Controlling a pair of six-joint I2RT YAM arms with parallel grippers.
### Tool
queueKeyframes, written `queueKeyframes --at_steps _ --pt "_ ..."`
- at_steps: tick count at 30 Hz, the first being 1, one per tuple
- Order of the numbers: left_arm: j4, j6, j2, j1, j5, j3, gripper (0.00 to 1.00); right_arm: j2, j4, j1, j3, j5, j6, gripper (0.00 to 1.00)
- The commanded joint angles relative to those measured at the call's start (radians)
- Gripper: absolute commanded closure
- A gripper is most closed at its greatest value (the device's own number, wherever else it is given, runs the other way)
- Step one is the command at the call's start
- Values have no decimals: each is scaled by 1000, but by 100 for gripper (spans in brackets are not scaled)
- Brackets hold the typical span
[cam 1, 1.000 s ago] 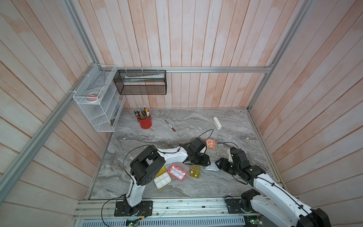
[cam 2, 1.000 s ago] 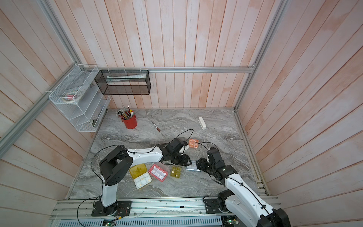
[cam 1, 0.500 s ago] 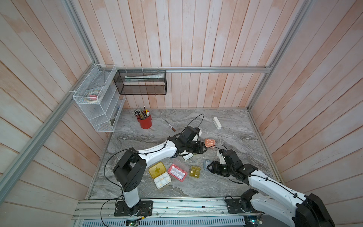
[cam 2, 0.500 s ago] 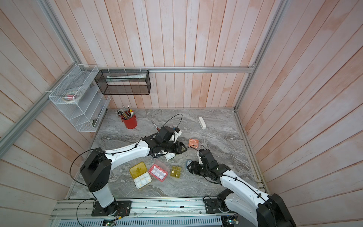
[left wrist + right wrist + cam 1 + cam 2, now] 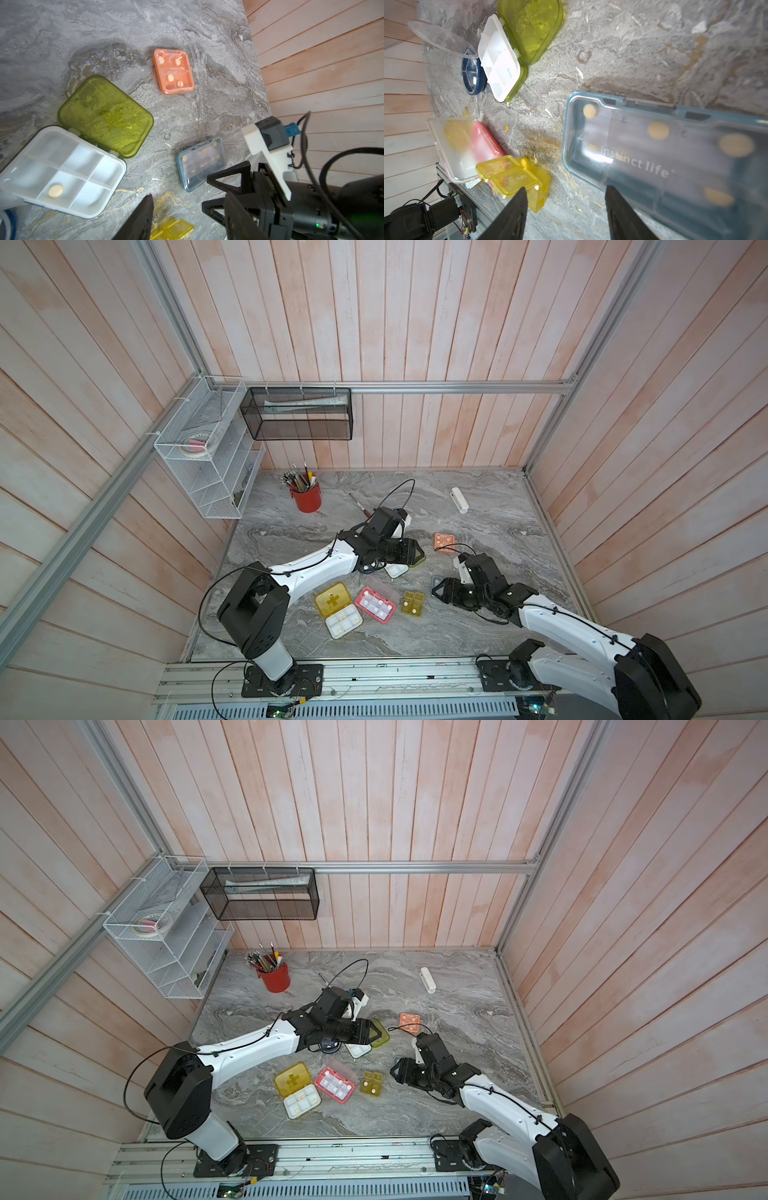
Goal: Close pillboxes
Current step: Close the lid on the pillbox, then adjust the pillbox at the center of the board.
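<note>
Right gripper (image 5: 566, 188) is spread and empty, low over the counter (image 5: 498, 531), one finger beside the shut blue-grey box (image 5: 200, 163) right of centre. Left gripper (image 5: 411, 551) is spread too, empty, above the open lime box (image 5: 104, 116) mid-counter. Round box (image 5: 473, 76) lies open just beside it. Orange box (image 5: 173, 71) is shut, nearer the back edge. Yellow box (image 5: 332, 600), pink box (image 5: 375, 605) and amber box (image 5: 412, 603) lie open near the front edge.
</note>
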Motion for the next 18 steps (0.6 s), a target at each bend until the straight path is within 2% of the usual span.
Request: queueKeyframes --at_steps 1,7,10,14,18 --pt "1 12 -35 8 -4 -23 43 24 -24 -5 14 33 -10 38" --pt "1 14 -48 14 -4 -40 43 5 -6 -6 42 -13 -26 38" --pt "14 7 -45 15 6 -44 43 20 5 25 65 -48 -44 38" --pt "32 -3 -40 15 20 -44 43 47 -26 85 93 -18 -50 38" --pt "28 0 -46 15 17 -45 43 33 -45 95 70 12 -27 37"
